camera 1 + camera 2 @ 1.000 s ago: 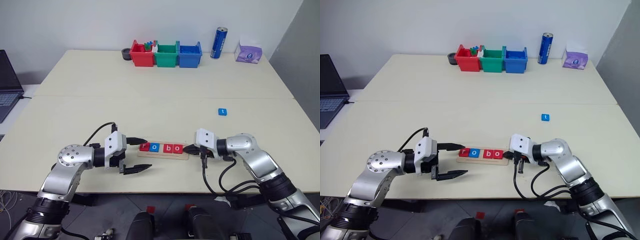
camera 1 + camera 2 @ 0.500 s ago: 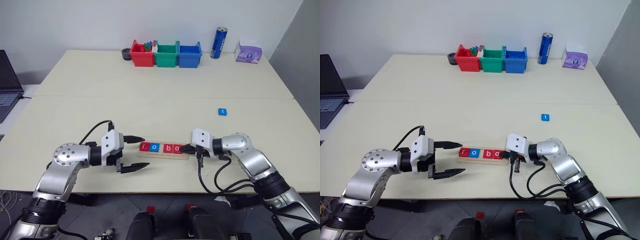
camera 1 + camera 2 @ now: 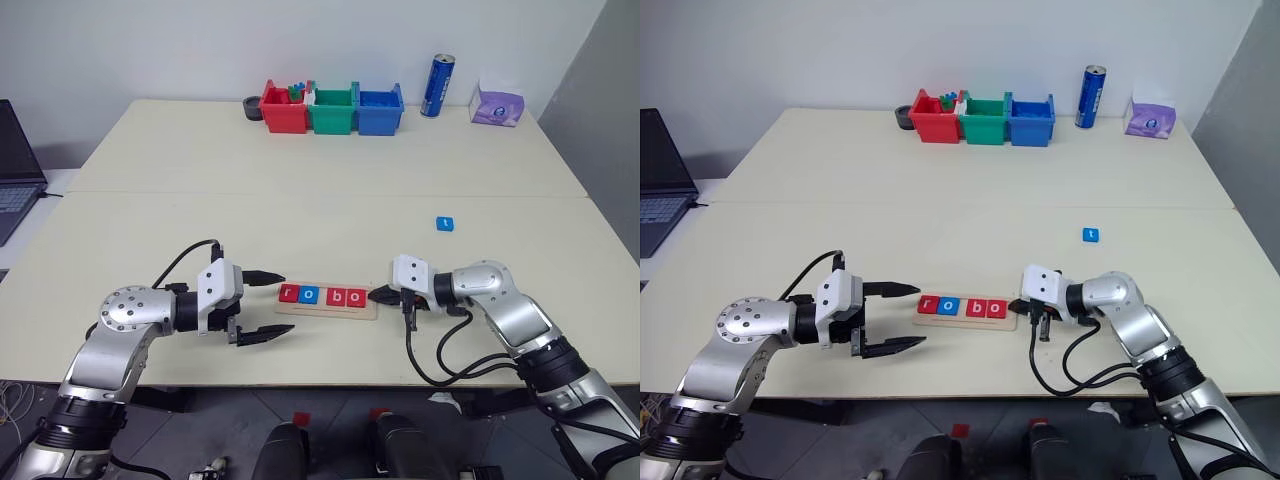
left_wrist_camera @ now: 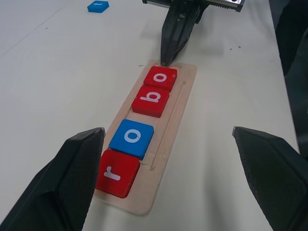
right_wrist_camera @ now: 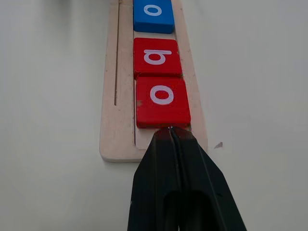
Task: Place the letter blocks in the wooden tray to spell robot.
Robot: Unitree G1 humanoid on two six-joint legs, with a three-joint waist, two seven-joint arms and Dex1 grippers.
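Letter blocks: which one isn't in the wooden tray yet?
The blue block lying alone on the table, far off to the right. The other four, red r, blue o, red b and red o, sit in the wooden tray.

A big pale table (image 3: 300, 190) takes up most of the picture, with a thin line running across its middle. Behind it, along the top of the frame, is a plain white wall (image 3: 200, 40). At the upper right a grey wall (image 3: 600, 80) comes down at a slant. At the left edge sits a dark laptop (image 3: 15, 170). Below the table's front edge the floor (image 3: 330, 410) is grey.
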